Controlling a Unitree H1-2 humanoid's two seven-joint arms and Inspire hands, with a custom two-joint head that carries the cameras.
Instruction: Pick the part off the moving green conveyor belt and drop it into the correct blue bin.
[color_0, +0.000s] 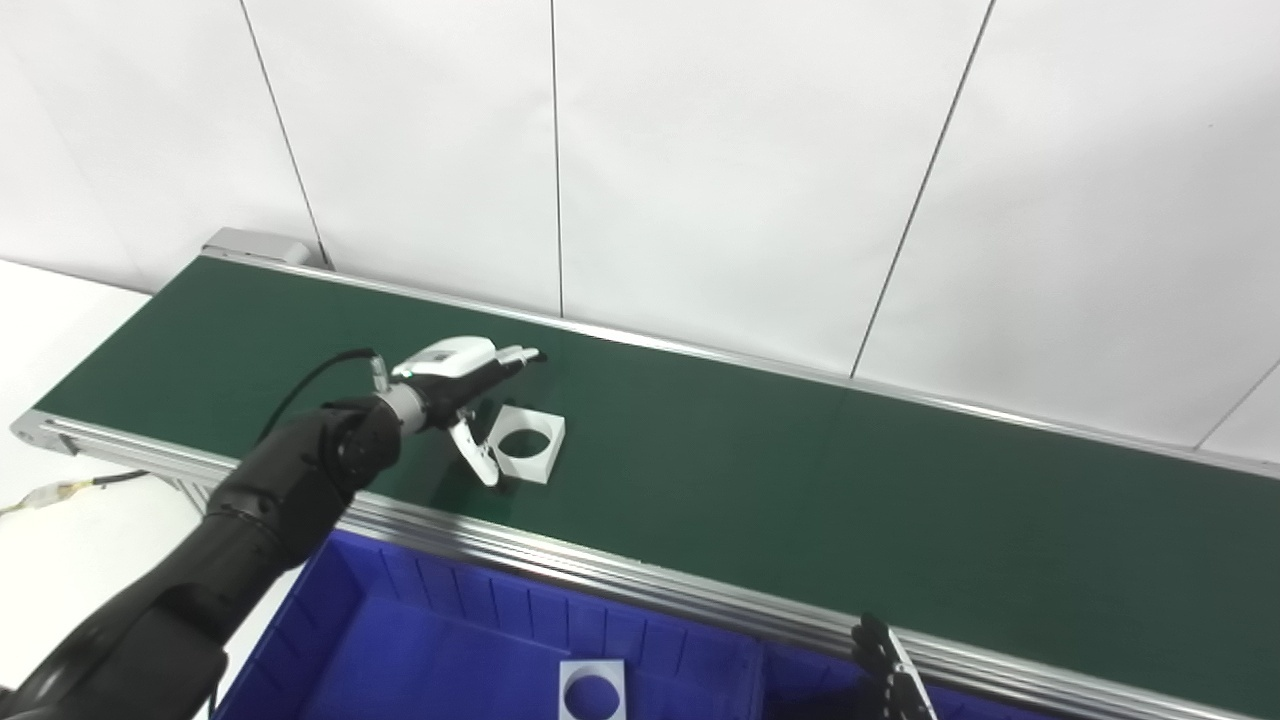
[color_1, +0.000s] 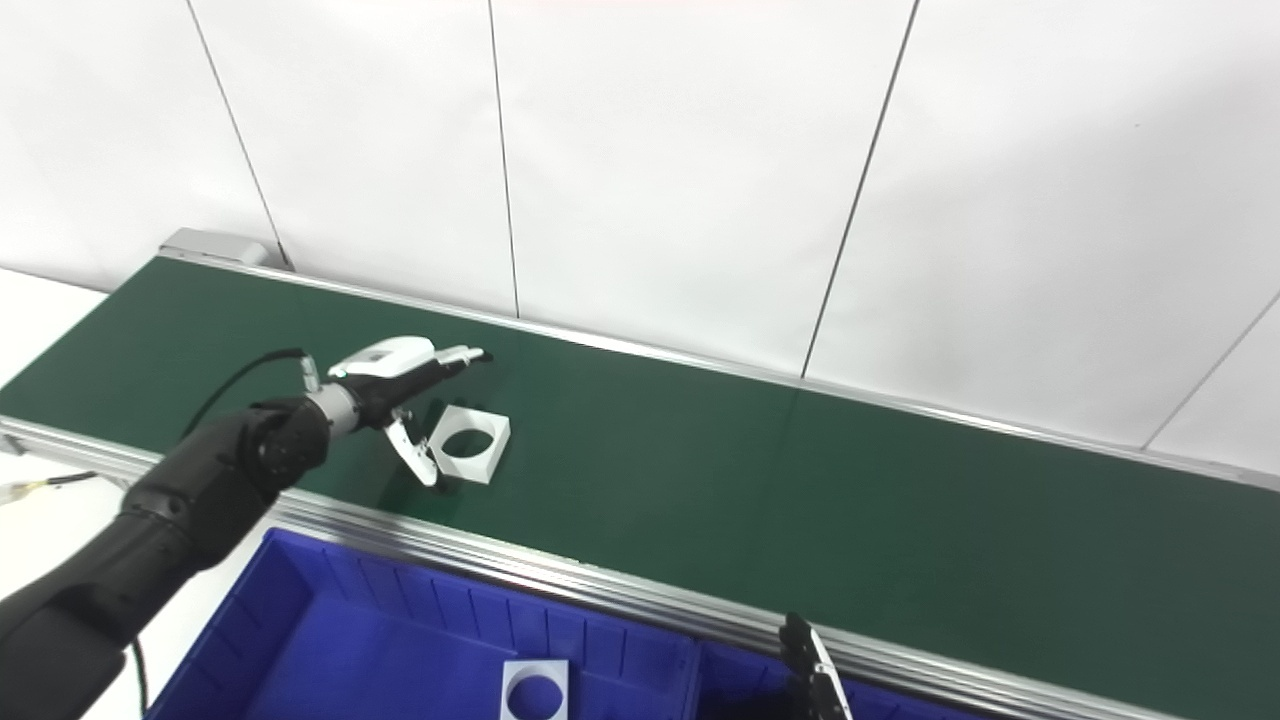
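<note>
A white square part with a round hole (color_0: 527, 441) lies flat on the green conveyor belt (color_0: 800, 480), near its front edge. My left hand (color_0: 462, 385) is open just left of the part, its fingers stretched over the far side and its thumb (color_0: 478, 457) reaching down at the near left corner. It does not hold the part. My right hand (color_0: 890, 675) shows only as dark fingertips at the bottom edge, over the bin. It is open. A blue bin (color_0: 420, 620) stands below the belt's front rail.
A second white square part with a hole (color_0: 592, 690) lies in the blue bin. A divider (color_0: 765, 670) splits the bin into compartments. The belt's metal rail (color_0: 620, 565) runs between belt and bin. A white wall stands behind the belt. A cable lies at the left.
</note>
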